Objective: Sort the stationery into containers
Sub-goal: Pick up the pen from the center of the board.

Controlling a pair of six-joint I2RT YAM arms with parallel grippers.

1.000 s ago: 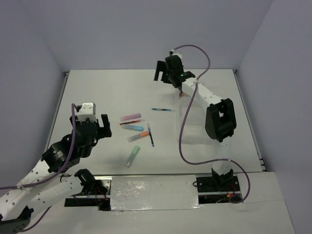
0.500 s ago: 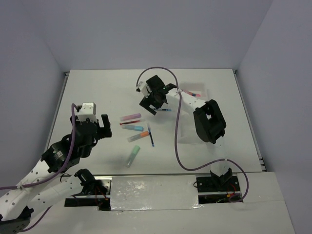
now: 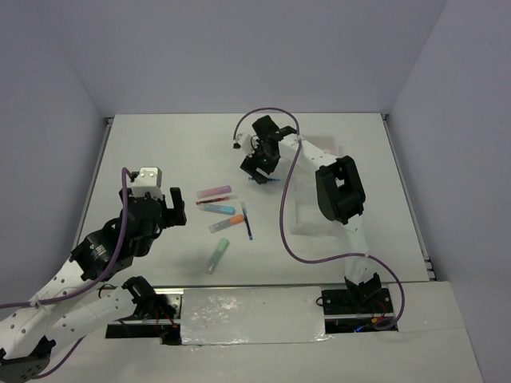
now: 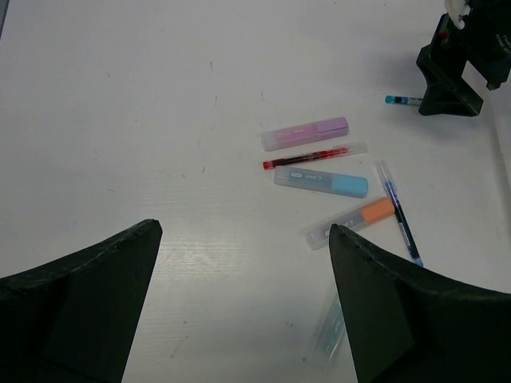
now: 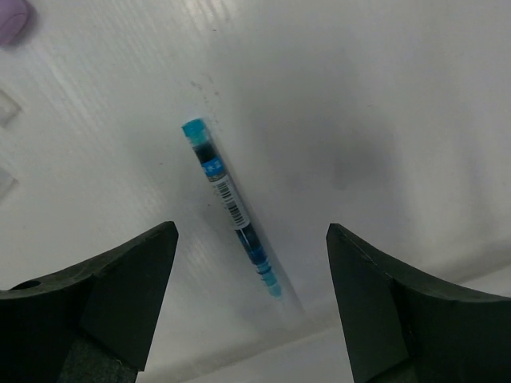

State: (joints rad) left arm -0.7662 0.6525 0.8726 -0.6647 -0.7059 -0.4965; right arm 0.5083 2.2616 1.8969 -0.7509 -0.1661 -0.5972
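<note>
Several pens lie mid-table: a pink highlighter (image 3: 214, 192), a thin red pen (image 3: 214, 201), a blue highlighter (image 3: 218, 209), an orange highlighter (image 3: 226, 223), a dark blue pen (image 3: 247, 223) and a mint-green highlighter (image 3: 217, 255). A teal-blue pen (image 3: 266, 179) lies apart, farther back. My right gripper (image 3: 255, 163) is open and empty, low over that pen (image 5: 231, 203), with a jaw on each side (image 5: 251, 230). My left gripper (image 3: 164, 209) is open and empty, left of the pile (image 4: 243, 231). The compartment tray is mostly hidden behind the right arm.
In the left wrist view the pile shows ahead and to the right: pink highlighter (image 4: 306, 133), red pen (image 4: 311, 158), blue highlighter (image 4: 321, 181), mint-green highlighter (image 4: 329, 335). The right arm's purple cable (image 3: 291, 215) loops over the table's right half. Walls enclose the table.
My right gripper swung from the back of the table toward the front and down over the teal-blue pen. The left arm barely moved. No pen moved.
</note>
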